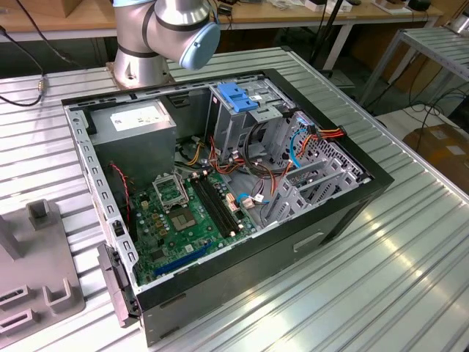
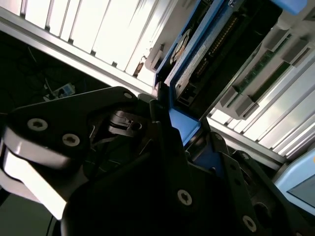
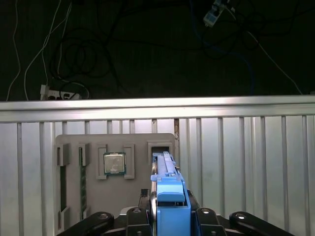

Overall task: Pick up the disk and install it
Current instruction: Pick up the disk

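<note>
Clamping the disk (image 3: 165, 164) edge-on, my fingers (image 3: 170, 219) shut on its blue frame; long axis runs straight out from them.

This looks like a robotics lab or electronics workshop. In the exterior view a slatted aluminium table (image 1: 410, 249) carries an opened desktop computer case (image 1: 242, 271), its motherboard (image 1: 183, 213) bare, with the robot arm's base (image 1: 143, 55) standing at the case's eleven o'clock. Wooden-topped workbenches (image 1: 44, 22) stand beyond at twelve o'clock, a cardboard box (image 1: 443, 147) sits off the table at three o'clock, and a grey fixture tray (image 1: 37, 271) lies at eight o'clock. The first wrist view shows a processor chip (image 3: 113, 163) seated in such a tray, and a power strip (image 3: 59, 91) with loose cables (image 3: 98, 54) on the dark floor.
</note>
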Controlling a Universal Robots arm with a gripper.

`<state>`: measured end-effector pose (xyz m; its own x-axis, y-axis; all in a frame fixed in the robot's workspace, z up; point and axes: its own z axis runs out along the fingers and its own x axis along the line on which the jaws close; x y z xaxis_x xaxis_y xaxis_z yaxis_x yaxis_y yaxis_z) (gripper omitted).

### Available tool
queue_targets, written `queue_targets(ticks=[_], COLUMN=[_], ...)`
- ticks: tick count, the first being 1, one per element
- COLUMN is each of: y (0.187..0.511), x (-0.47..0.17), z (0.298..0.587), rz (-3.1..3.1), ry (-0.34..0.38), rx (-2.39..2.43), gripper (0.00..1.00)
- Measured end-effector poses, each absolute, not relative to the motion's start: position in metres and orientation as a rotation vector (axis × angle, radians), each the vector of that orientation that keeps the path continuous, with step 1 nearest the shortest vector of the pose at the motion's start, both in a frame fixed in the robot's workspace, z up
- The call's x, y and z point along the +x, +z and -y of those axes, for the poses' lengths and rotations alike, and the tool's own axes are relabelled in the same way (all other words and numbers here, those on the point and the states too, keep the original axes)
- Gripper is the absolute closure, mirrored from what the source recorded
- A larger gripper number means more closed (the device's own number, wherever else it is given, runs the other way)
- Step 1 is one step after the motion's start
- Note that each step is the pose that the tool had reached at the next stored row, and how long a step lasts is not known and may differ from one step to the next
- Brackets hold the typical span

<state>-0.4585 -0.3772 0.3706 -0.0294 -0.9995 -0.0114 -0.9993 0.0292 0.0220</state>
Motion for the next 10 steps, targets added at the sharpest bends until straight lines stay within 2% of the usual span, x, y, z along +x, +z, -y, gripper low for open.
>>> queue_targets(ticks=[10], y=[0.384], x=[-0.458], z=[0.377], rz=[2.248], ry=[-0.037], rx=[2.184], gripper=[0.63])
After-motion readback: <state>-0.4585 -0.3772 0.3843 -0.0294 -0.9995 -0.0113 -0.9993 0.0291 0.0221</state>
